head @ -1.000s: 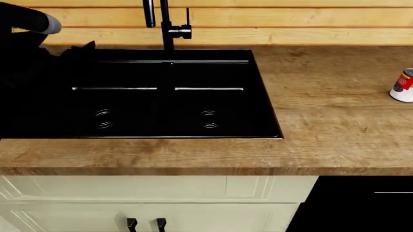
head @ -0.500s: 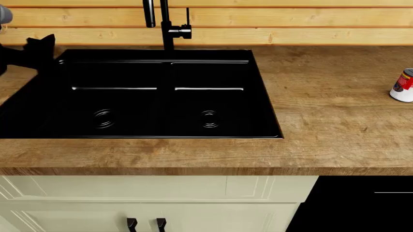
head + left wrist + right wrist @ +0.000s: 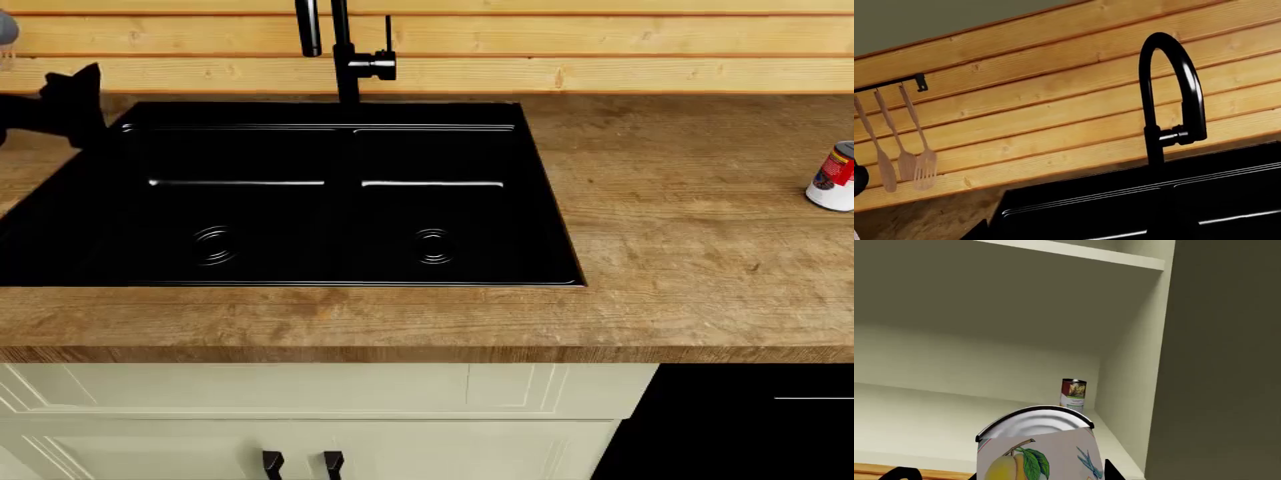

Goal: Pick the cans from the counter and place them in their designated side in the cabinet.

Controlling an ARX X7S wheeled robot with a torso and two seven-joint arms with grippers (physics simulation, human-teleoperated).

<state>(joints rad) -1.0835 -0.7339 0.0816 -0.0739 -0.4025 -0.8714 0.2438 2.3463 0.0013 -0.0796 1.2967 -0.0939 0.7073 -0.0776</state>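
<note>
Your right gripper (image 3: 1041,475) has a can with a pear-and-leaf label (image 3: 1037,450) between its fingers, the pale metal top uppermost; the black finger tips show only at the picture's lower edge either side of the tin, so they look closed on it. That can sits in front of an open cream cabinet (image 3: 1134,365), and on the cabinet's shelf (image 3: 934,410) a second can with a dark red-and-white label (image 3: 1073,394) stands upright near the right-hand wall, well back from the one you hold.

Your left gripper (image 3: 67,100) hangs at the far left of the head view, above the left back corner of the black double-basin sink (image 3: 320,200); whether its fingers are open or closed cannot be told (only a dark outline shows). Its wrist camera looks across the black tap (image 3: 1167,95) to the pine-board wall (image 3: 1054,100), where wooden utensils (image 3: 904,145) hang from a black rail.

On the brown wood-grain surface (image 3: 694,220), a red-and-white can (image 3: 833,178) stands at the right edge of the head view, well apart from the sink.
</note>
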